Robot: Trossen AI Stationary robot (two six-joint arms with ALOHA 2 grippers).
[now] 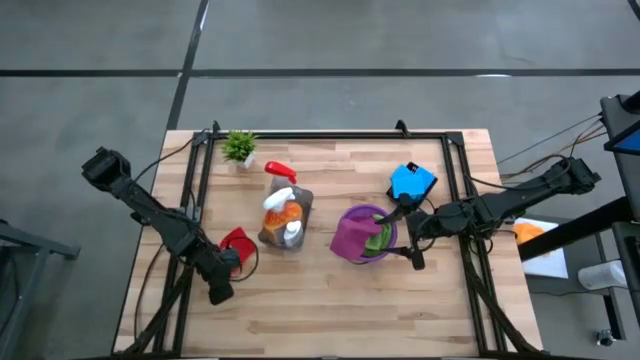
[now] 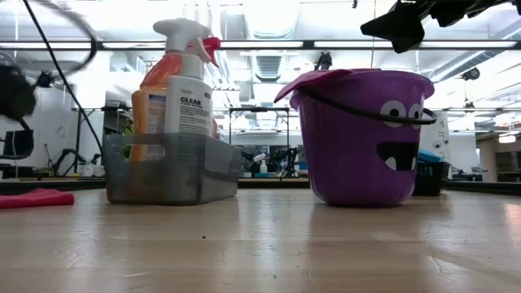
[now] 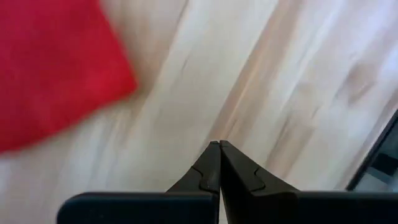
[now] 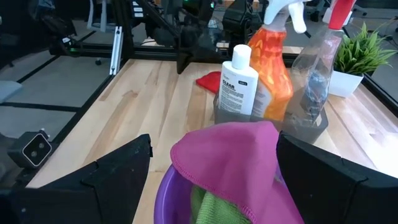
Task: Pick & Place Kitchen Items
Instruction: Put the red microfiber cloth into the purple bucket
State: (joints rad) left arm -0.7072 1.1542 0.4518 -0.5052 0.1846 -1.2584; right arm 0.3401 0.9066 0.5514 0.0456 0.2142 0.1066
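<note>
A purple bucket with a face stands right of the table's middle. A magenta cloth hangs over its rim and a green cloth lies inside. My right gripper is open above the bucket's right side, one finger on either side of the magenta cloth without touching it. A red cloth lies flat at the left. My left gripper is shut and empty, low over bare wood just nearer than the red cloth.
A grey bin at the middle holds an orange spray bottle, a white-topped bottle and a red-topped bottle. A blue cloth lies in a small black basket beyond the bucket. A small potted plant stands at the far left. Black rails edge the table.
</note>
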